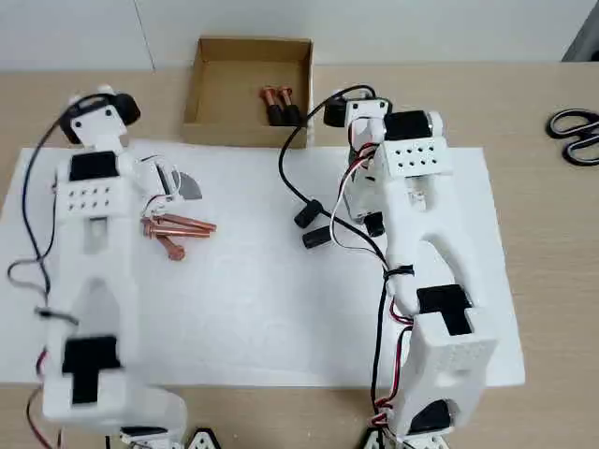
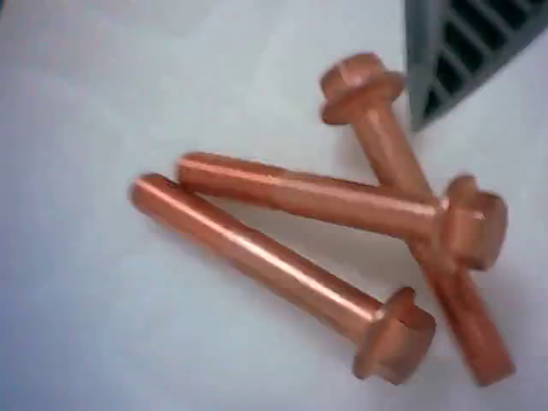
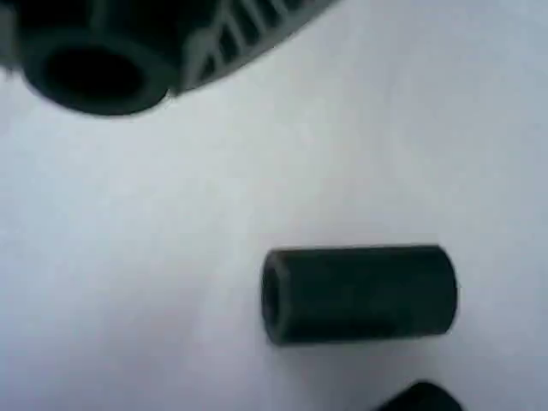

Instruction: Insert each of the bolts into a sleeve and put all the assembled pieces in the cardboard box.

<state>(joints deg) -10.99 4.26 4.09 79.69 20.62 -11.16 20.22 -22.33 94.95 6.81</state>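
1. three copper bolts (image 1: 178,229) lie in a loose heap on the white sheet (image 1: 243,318), in its far left part, just beside the left gripper (image 1: 173,182).
2. two of these bolts run roughly along the sheet's far edge, almost parallel. their flanged heads point to the sheet's left edge and their plain ends to the right.
3. the third bolt (image 2: 402,184) crosses at a slant, and its shank passes under the head of one of the other two. its own head points toward the sheet's near edge.
4. the left gripper's pincer looks spread and holds nothing. one grey ribbed finger (image 2: 467,51) hangs just beside the third bolt's head.
5. two black sleeves (image 1: 316,238) lie loose near the middle of the sheet's far half, by the right arm (image 1: 421,215). they are close together and a third is held a little to their right.
6. one sleeve (image 3: 360,294) lies on its side with its bore open at one end. another (image 3: 86,73) is held in the right gripper (image 3: 240,34), its bore facing the camera.
7. the right pincer is closed on that sleeve.
8. the cardboard box (image 1: 211,89) stands on the tabletop (image 1: 524,103) at the sheet's far edge. it holds two assembled pieces (image 1: 281,105) side by side, right of its middle, with copper heads toward the far wall and black sleeves toward the near wall.
9. one pair of scissors (image 1: 576,133) lies at the tabletop's right edge.
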